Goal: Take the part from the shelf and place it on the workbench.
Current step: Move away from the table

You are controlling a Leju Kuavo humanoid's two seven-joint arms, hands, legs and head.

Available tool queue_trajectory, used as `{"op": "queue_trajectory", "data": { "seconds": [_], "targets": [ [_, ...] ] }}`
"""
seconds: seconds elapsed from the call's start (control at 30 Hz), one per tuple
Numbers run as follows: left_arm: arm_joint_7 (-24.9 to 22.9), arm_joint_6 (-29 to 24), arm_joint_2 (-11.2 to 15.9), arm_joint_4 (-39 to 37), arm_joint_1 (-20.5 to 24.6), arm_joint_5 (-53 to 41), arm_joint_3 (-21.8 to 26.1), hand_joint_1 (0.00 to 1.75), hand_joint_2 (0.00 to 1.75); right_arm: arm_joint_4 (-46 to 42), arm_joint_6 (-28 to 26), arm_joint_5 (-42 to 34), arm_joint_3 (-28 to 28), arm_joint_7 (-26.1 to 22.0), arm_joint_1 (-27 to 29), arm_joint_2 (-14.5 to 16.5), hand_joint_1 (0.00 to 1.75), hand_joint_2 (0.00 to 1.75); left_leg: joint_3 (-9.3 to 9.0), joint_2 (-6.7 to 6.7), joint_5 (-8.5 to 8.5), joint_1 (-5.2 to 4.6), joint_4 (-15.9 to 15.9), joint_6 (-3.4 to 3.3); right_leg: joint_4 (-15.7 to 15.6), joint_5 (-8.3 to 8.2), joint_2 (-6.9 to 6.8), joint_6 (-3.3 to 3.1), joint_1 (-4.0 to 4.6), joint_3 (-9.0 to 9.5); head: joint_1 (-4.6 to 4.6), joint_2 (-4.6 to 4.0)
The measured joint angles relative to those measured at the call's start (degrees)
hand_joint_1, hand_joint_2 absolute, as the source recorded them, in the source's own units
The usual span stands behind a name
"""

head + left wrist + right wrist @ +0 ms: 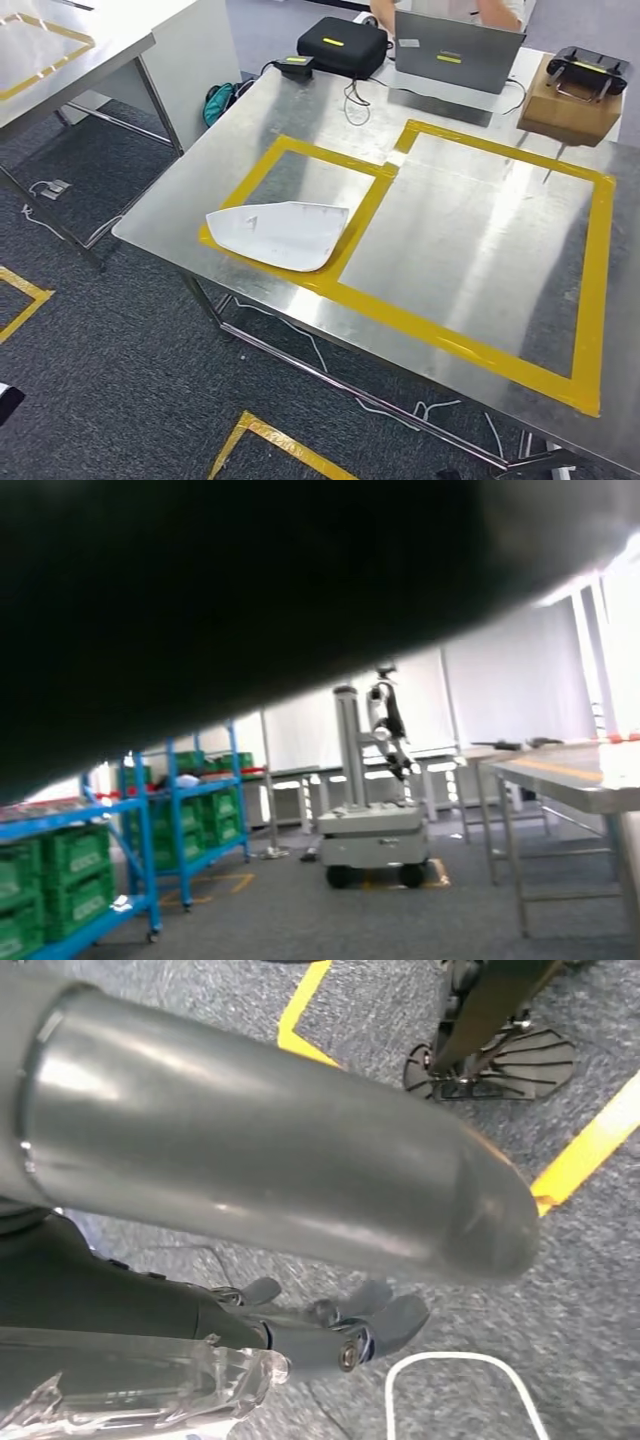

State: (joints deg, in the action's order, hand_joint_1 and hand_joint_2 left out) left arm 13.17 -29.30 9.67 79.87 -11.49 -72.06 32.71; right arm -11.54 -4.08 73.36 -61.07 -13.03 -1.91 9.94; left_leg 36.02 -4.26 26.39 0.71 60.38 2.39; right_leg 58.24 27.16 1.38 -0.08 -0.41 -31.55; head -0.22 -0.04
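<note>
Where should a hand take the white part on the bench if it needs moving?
Probably at the near edge of the white part. It lies flat in the smaller yellow-taped frame on the workbench, its curved edge close to the table's near rim. Coming from that side, fingers could slide under the thin panel.

glossy steel workbench, matt white part, rough grey carpet.

Part lies on the counter, in the left taped frame, at its near edge. Larger taped frame just right of it. Behind on the counter: case left, laptop middle, box right. Second table far left.
</note>
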Motion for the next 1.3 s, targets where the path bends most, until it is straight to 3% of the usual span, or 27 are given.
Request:
{"op": "queue_trajectory", "data": {
  "seconds": [0.03,0.07,0.1,0.13,0.17,0.2,0.27,0.33,0.4,0.43,0.47,0.5,0.57,0.63,0.67,0.73,0.77,0.83,0.9,0.97,1.03,1.1,1.17,1.2,1.23,1.27,1.3],
  "targets": [
    [-0.05,0.01,-0.3,0.1,-0.07,0.01,0.09,0.0,0.0,-0.03,0.04,-0.01,-0.09,-0.01,0.07,-0.04,0.0,0.0,1.73,1.97,1.93,-0.13,3.61,0.17,-0.04,0.04,-0.73,-0.19,0.12,0.03,-0.16,0.0],
    [-0.06,0.03,-0.56,0.17,-0.17,0.02,0.17,0.0,0.0,-0.05,0.05,0.02,-0.21,0.0,0.18,-0.07,0.0,0.0,3.73,3.01,3.83,-0.12,7.72,0.32,-0.04,0.1,-1.53,-0.32,0.21,0.02,-0.23,0.0],
    [-0.06,0.05,-0.81,0.19,-0.36,0.02,0.23,0.0,0.0,-0.06,0.06,0.05,-0.31,0.01,0.29,-0.09,0.0,0.0,5.34,3.45,5.03,-0.09,11.04,0.42,-0.04,0.16,-2.34,-0.4,0.27,0.01,-0.24,0.0],
    [-0.06,0.05,-1.01,0.19,-0.59,0.02,0.33,0.0,0.0,-0.07,0.06,0.08,-0.4,0.02,0.36,-0.11,0.0,0.0,6.09,3.63,5.18,-0.06,12.61,0.46,-0.04,0.24,-3.16,-0.43,0.31,0.01,-0.24,0.0],
    [-0.06,0.05,-1.13,0.2,-0.77,0.02,0.47,0.0,0.0,-0.07,0.06,0.07,-0.44,0.02,0.39,-0.13,0.0,0.0,5.63,3.74,4.18,-0.06,11.8,0.44,-0.04,0.31,-3.95,-0.4,0.33,0.05,-0.24,-0.01],
    [-0.06,0.05,-1.21,0.22,-0.86,0.02,0.65,0.0,0.0,-0.07,0.06,0.05,-0.46,0.02,0.36,-0.13,0.0,0.0,4.02,4.09,2.42,-0.07,8.84,0.37,-0.04,0.41,-4.71,-0.31,0.33,0.14,-0.25,-0.01],
    [-0.05,0.05,-1.3,0.32,-0.8,0.02,1.02,0.0,0.0,-0.08,0.06,0.0,-0.52,0.02,0.26,-0.15,0.0,0.0,-0.54,6.45,-0.83,-0.3,0.67,0.1,0.05,0.76,-6.04,0.09,0.55,0.43,-0.28,-0.02],
    [-0.04,0.07,-1.47,0.44,-0.75,0.0,1.25,0.0,0.0,-0.11,0.06,-0.01,-0.62,0.04,0.18,-0.17,0.0,0.0,-2.89,7.93,-1.74,-0.58,-3.69,-0.39,0.03,1.2,-7.13,0.69,0.88,0.69,-0.15,-0.01],
    [0.04,0.09,-1.77,0.48,-1.01,-0.02,1.66,0.0,0.0,-0.14,0.06,0.01,-0.67,0.09,0.09,-0.19,0.0,0.0,-2.92,6.79,-1.67,-0.7,-4.14,-1.02,-0.26,1.49,-8.27,1.29,0.94,1.22,0.01,-0.01],
    [0.19,0.09,-1.93,0.49,-1.22,0.03,2.03,0.0,0.0,-0.14,0.05,0.08,-0.67,0.1,0.04,-0.2,0.0,0.0,-2.95,6.15,-1.73,-0.62,-4.25,-1.32,-0.12,1.79,-7.98,1.64,0.85,1.38,0.02,-0.01],
    [0.43,0.09,-2.06,0.51,-1.37,0.17,2.44,0.0,0.0,-0.15,0.02,0.22,-0.67,0.11,0.03,-0.2,0.0,0.0,-2.99,5.53,-1.83,-0.5,-4.35,-1.63,0.74,2.51,-6.83,1.95,0.76,1.13,0.09,-0.01],
    [0.8,0.08,-2.2,0.54,-1.45,0.43,2.87,0.0,0.0,-0.15,-0.04,0.43,-0.67,0.11,0.05,-0.2,0.0,0.0,-3.06,4.96,-1.95,-0.32,-4.46,-1.93,2.78,3.8,-5.21,2.21,0.68,0.22,0.16,0.0],
    [2.02,0.07,-2.5,0.56,-1.51,1.09,3.82,0.0,0.0,-0.14,-0.19,0.85,-0.66,0.15,0.21,-0.18,0.0,0.0,-3.04,3.73,-1.96,-0.19,-4.46,-2.31,10.27,7.57,-2.22,2.48,0.56,-3.32,0.31,-0.01],
    [3.41,0.13,-2.84,0.5,-1.55,1.43,4.94,0.0,0.0,-0.14,-0.44,1.1,-0.65,0.2,0.38,-0.15,0.0,0.0,-3.03,2.25,-1.91,-0.22,-4.43,-2.43,16.49,9.6,-1.62,2.51,0.56,-6.57,0.31,-0.01],
    [3.95,0.19,-2.98,0.45,-1.57,1.44,5.49,0.0,0.0,-0.14,-0.61,1.2,-0.65,0.2,0.41,-0.13,0.0,0.0,-3.05,1.58,-1.9,-0.22,-4.41,-2.43,17.18,9.26,-1.58,2.47,0.55,-7.11,0.31,-0.01],
    [4.89,0.37,-3.21,0.3,-1.55,1.45,6.69,0.0,0.0,-0.14,-0.96,1.46,-0.65,0.17,0.39,-0.1,0.0,0.0,-3.17,0.3,-1.87,-0.14,-4.37,-2.37,13.63,6.37,-1.33,2.37,0.46,-5.8,0.31,-0.02],
    [5.51,0.47,-3.33,0.19,-1.51,1.48,7.43,0.0,0.0,-0.14,-1.12,1.64,-0.65,0.13,0.36,-0.08,0.0,0.0,-3.26,-0.39,-1.82,-0.07,-4.36,-2.25,9.8,4.18,-0.56,2.34,0.32,-4.09,0.31,-0.01],
    [6.92,0.7,-3.51,-0.1,-1.3,1.57,9.18,0.0,0.0,-0.13,-1.36,1.97,-0.63,0.05,0.27,0.13,0.0,0.0,-3.21,-1.9,-1.76,0.0,-4.19,-1.74,2.7,1.38,2.23,2.23,-0.09,-0.85,0.27,-0.01],
    [8.05,0.97,-3.58,-0.38,-1.12,1.63,10.87,0.0,0.0,-0.13,-1.63,2.14,-0.61,0.04,0.16,0.38,0.0,0.0,-2.82,-3.25,-1.99,0.18,-4.17,-0.96,0.59,1.22,3.45,1.84,-0.12,0.33,0.25,0.0],
    [8.73,1.24,-3.67,-0.7,-1.14,1.59,12.4,0.0,0.0,-0.13,-1.89,2.26,-0.61,0.07,0.06,0.54,0.0,0.0,-2.52,-4.07,-2.23,0.43,-4.3,-0.25,0.44,0.97,2.11,1.14,0.01,0.63,0.25,-0.01],
    [9.12,1.47,-3.82,-0.98,-0.95,1.41,13.66,0.0,0.0,-0.14,-1.97,2.32,-0.62,0.04,-0.01,0.68,0.0,0.0,-1.45,-1.54,-0.9,0.21,-2.25,0.2,0.1,0.76,0.67,0.35,-0.02,0.87,-0.01,-0.01],
    [9.51,1.88,-4.07,-1.16,-0.36,0.91,14.38,0.0,0.0,-0.14,-1.96,2.33,-0.62,0.02,0.04,0.74,0.0,0.0,1.81,2.22,2.47,-0.06,4.33,0.46,-0.04,0.81,-0.96,-0.21,0.17,0.96,-0.26,-0.01],
    [9.97,2.38,-4.51,-1.31,-0.07,0.28,14.99,0.0,0.0,-0.14,-1.95,2.32,-0.62,0.04,0.18,0.75,0.0,0.0,5.22,3.46,4.87,-0.07,11.24,0.57,-0.04,0.96,-2.7,-0.44,0.36,0.97,-0.27,-0.01],
    [10.14,2.55,-4.74,-1.37,-0.1,0.06,15.32,0.0,0.0,-0.14,-1.95,2.32,-0.63,0.07,0.21,0.76,0.0,0.0,5.69,3.61,4.63,-0.07,12.24,0.54,-0.03,1.04,-3.51,-0.51,0.41,1.0,-0.28,-0.01],
    [10.27,2.71,-4.93,-1.4,-0.13,-0.17,15.65,0.0,0.0,-0.14,-1.93,2.33,-0.63,0.12,0.22,0.8,0.0,0.0,4.98,3.74,3.36,-0.08,10.91,0.48,-0.03,1.13,-4.26,-0.51,0.43,1.09,-0.28,-0.01],
    [10.39,2.87,-5.05,-1.43,-0.13,-0.34,15.92,0.0,0.0,-0.14,-1.92,2.34,-0.63,0.16,0.2,0.84,0.0,0.0,3.23,4.19,1.47,-0.1,7.65,0.38,-0.03,1.25,-4.95,-0.45,0.44,1.24,-0.28,-0.01],
    [10.57,3.1,-5.17,-1.4,-0.1,-0.64,16.17,0.0,0.0,-0.14,-1.91,2.37,-0.63,0.2,0.18,0.91,0.0,0.0,1.0,5.48,-0.27,-0.19,3.61,0.26,-0.03,1.41,-5.57,-0.3,0.5,1.42,-0.29,-0.01]
  ]
}}
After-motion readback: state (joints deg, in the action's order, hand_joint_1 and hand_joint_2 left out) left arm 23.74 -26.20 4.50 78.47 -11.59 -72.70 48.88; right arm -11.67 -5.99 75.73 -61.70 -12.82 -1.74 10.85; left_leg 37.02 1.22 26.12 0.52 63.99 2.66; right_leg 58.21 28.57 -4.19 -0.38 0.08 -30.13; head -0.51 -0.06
